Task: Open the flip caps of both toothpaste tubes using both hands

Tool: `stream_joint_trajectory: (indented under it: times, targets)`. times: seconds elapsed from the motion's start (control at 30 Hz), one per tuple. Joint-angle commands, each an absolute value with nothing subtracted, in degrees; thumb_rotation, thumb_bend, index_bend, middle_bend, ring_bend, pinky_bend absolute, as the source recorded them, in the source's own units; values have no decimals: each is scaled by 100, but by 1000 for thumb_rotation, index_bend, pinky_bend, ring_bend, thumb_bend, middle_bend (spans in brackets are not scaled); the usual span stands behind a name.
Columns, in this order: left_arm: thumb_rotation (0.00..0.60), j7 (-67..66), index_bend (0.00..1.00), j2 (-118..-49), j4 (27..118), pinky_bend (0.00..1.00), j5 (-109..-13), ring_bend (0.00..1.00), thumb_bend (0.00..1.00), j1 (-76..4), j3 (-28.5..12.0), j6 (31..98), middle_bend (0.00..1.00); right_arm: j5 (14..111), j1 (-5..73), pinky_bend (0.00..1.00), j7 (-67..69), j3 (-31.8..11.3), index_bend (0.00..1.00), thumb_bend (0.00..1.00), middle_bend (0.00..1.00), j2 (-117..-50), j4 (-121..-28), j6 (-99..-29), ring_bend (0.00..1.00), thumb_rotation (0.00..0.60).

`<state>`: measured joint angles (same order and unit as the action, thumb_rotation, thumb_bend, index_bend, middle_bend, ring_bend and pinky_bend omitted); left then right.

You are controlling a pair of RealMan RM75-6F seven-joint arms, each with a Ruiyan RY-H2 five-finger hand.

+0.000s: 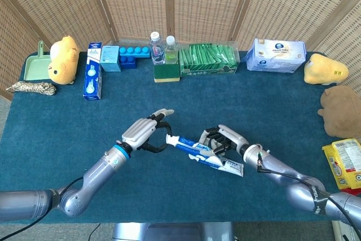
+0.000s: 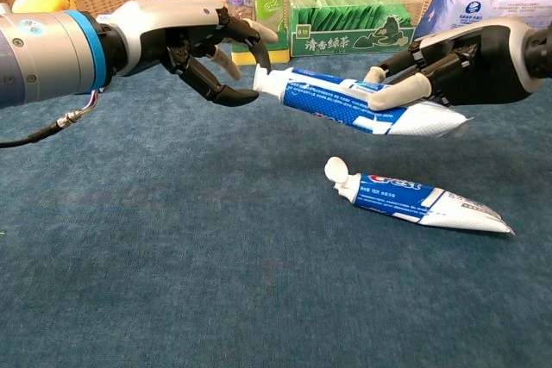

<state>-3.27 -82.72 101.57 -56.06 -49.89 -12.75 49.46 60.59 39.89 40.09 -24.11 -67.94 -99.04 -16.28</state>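
The right hand grips 1 toothpaste tube aloft, above the opened tube at 6 o'clock; the left hand, fingers curled apart by its cap, may push it loose.

A table covered in dark teal cloth is carrying everything. A white-and-blue toothpaste tube with its flip cap open is lying on the cloth near the middle. Along the far edge are sitting a green dustpan, a coil of rope, a yellow plush toy, a blue-and-white box, 2 clear bottles, a green packet box and a pack of wipes. At the right edge a brown plush toy and a yellow snack packet are resting.
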Motion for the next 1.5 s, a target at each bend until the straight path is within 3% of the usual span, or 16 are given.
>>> stream_joint_trajectory:
  times: [0.03,0.63,0.97,1.37,1.5]
  targets:
    - [600,-317,536,-8255,10176,197,-5619,0,337,-4975,-1269,4955,85,6003,4011,790,3989,-2388,867,564,741,-6812,-9856,-1678,721,600]
    - [600,-257,498,-8113,10369,197,-5793,0,337,-4840,-1173,5021,65,5377,4274,790,3716,-2147,867,570,740,-6865,-9660,-2010,721,600]
    - [600,-47,362,-7576,10776,194,-6086,0,336,-4546,-1282,5375,50,5531,4277,772,3344,-1976,859,563,733,-6869,-9705,-2275,705,600]
    - [600,190,332,-6325,11461,176,-6626,0,336,-3585,-973,6205,46,6170,4141,560,2948,-1780,710,502,599,-7188,-9291,-2869,566,600]
    - [600,265,324,-5896,11675,173,-6980,0,337,-3117,-696,6582,46,6385,4054,389,2864,-1736,641,446,544,-7370,-9077,-3233,491,600]
